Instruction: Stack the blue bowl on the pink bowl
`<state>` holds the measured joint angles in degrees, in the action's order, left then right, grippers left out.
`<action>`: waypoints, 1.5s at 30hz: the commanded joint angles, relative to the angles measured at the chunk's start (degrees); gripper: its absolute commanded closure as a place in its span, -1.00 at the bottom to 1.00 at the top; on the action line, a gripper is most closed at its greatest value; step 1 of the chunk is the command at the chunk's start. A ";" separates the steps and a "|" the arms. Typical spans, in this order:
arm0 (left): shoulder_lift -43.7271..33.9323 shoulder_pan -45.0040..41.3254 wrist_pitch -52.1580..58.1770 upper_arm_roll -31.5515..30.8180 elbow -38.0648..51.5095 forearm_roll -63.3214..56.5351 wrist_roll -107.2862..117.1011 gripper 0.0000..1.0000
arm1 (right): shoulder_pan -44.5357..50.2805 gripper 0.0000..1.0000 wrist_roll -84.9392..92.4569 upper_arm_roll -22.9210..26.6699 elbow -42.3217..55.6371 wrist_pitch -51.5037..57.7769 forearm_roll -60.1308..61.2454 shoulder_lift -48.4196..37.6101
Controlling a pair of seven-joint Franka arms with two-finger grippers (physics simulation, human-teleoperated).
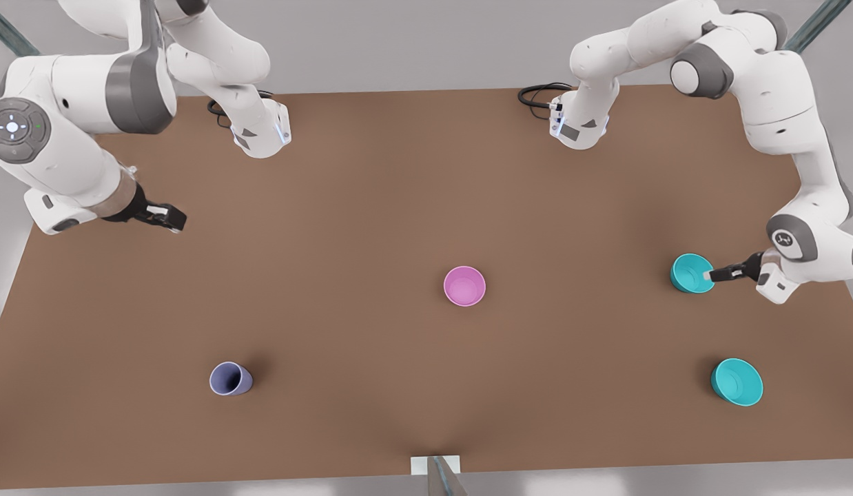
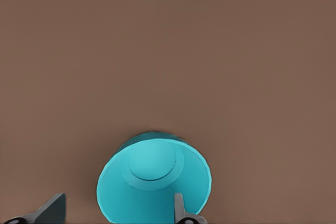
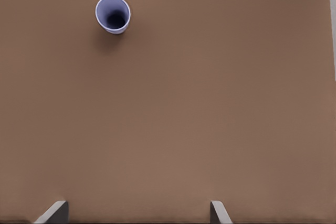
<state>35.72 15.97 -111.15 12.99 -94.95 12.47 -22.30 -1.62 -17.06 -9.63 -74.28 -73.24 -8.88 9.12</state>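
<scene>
The left gripper point(image 1: 707, 275) is at the blue bowl point(image 1: 691, 273), which stands upright on the tabletop point(image 1: 413, 172) toward the front view's right. Its fingers are spread wide and straddle the bowl's wall on the side nearest the arm: in the left wrist view one finger point(image 2: 180, 209) sits inside the blue bowl point(image 2: 152, 182) at the rim and the other point(image 2: 50, 211) stands outside it, well apart. Nothing is clamped yet, so the step in hand looks like the grasp of the bowl by its rim.

The pink bowl point(image 1: 464, 286) sits upright and empty near the tabletop's middle, well to the left of the blue bowl. A lighter turquoise bowl point(image 1: 736, 381) rests nearer the camera on the right, and a lavender cup point(image 1: 230, 379) stands at the near left.

The right gripper point(image 1: 166, 216) waits above the far left of the tabletop, fingers wide and holding nothing; its wrist view looks down at the lavender cup point(image 3: 113, 14).

The next move, I judge, calls for closing on the rim, lifting clear of the tabletop, carrying left until centred over the pink bowl, then lowering straight in.
</scene>
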 commanded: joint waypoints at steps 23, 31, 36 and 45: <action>-12.34 -30.18 6.82 -0.16 -3.31 3.78 11.73 0.57 | 0.21 -1.00 17.68 -0.21 -1.66 3.63 0.88 -0.07; 3.74 -49.54 6.73 -4.55 19.36 6.78 47.43 0.57 | 0.21 -1.00 17.77 -0.21 -1.92 3.63 0.88 0.02; 7.17 -52.00 4.18 -4.91 20.25 6.52 51.57 0.57 | 0.30 -1.00 17.68 -0.30 -2.10 3.63 0.80 -0.07; 7.70 -52.00 3.22 -5.34 16.74 6.43 51.22 0.57 | 0.39 -1.00 17.68 -0.39 -2.18 3.63 0.71 0.02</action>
<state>43.19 -36.04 -107.34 7.74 -78.21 18.76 8.61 -1.22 -0.80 -9.99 -76.49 -69.64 -8.16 9.20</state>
